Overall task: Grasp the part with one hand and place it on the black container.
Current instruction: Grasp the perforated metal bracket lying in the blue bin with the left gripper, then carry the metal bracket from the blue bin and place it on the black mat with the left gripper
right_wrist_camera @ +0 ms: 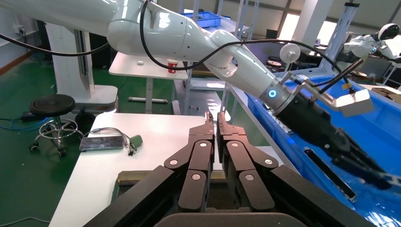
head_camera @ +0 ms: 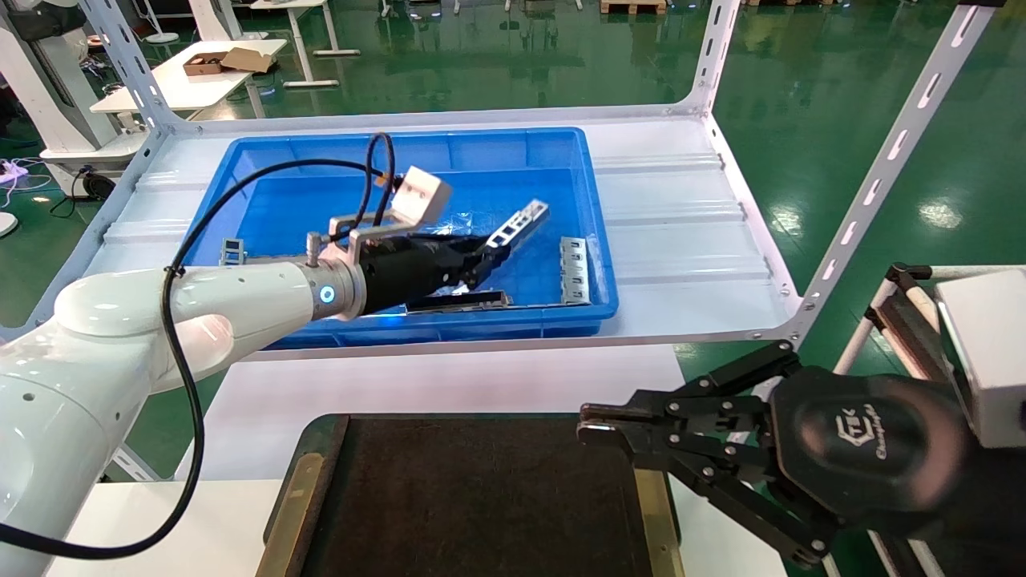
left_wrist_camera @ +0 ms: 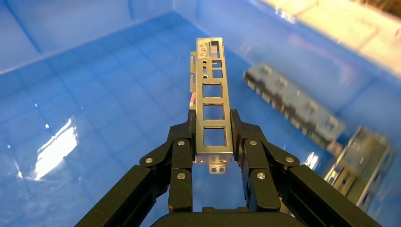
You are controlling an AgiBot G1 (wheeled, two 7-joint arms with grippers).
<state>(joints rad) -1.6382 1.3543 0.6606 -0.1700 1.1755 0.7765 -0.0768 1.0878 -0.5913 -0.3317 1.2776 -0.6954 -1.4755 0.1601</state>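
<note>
part (left_wrist_camera: 211, 109), a slim silver bracket with square cut-outs, sits clamped between the fingers of the left gripper (head_camera: 486, 255) and held clear above the floor of the blue bin (head_camera: 240, 164) on the metal shelf (head_camera: 681, 232). the left wrist view shows the grip: both pads (left_wrist_camera: 183, 142) press the bracket's folded edges near its lower end, the rest jutting forward. that view also catches two grey stamped plates (left_wrist_camera: 293, 105) lying on the bin floor, while the head view adds a black-faced bar (head_camera: 457, 301) by the bin's near wall. nearer the robot, the black container (head_camera: 481, 497) lies on the white table (head_camera: 160, 521). the right gripper (right_wrist_camera: 215, 124) hangs over the tray's right edge, fingers pressed together on nothing.
</note>
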